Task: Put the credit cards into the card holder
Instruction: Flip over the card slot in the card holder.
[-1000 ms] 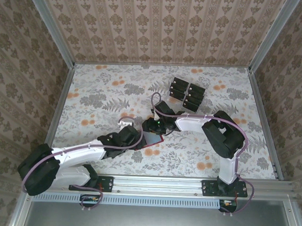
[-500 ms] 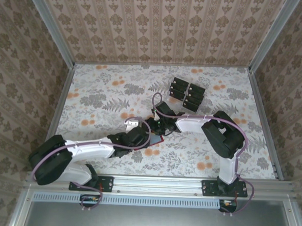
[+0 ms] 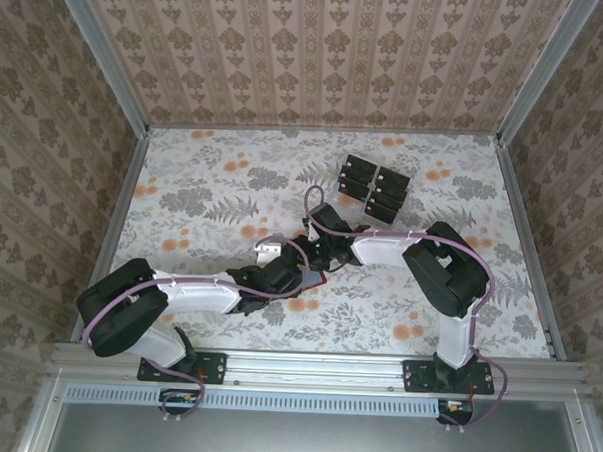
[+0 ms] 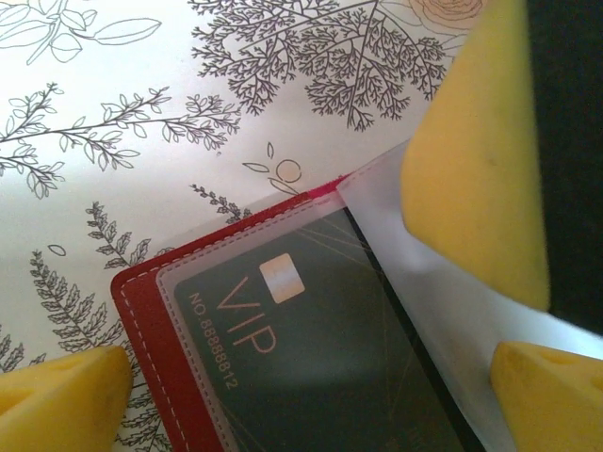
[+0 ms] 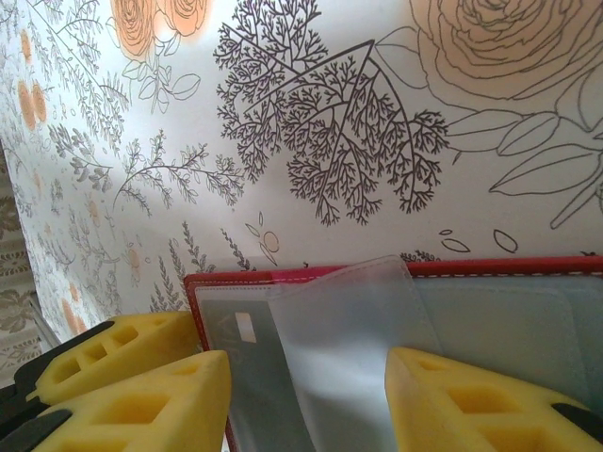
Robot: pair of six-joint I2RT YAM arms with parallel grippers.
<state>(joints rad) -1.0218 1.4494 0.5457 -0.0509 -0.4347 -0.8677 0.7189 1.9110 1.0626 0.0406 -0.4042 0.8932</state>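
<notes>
step: credit card [image 4: 283, 339] looks seated inside card holder [image 4: 141, 311] | left jaws wide open astride holder | right jaws part-open, pressing holder's clear flap [image 5: 349, 320] | next: lift clear, fetch from spare cards [image 3: 374, 189] beyond holder

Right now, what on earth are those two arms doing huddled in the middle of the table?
The left arm and right arm are bent over a red card holder lying open mid-table. One dark VIP card already sits inside it. The left fingers hang wide open over its corner, while the right fingers straddle a loose clear flap; whether they pinch it is unclear. More dark cards wait farther back.
</notes>
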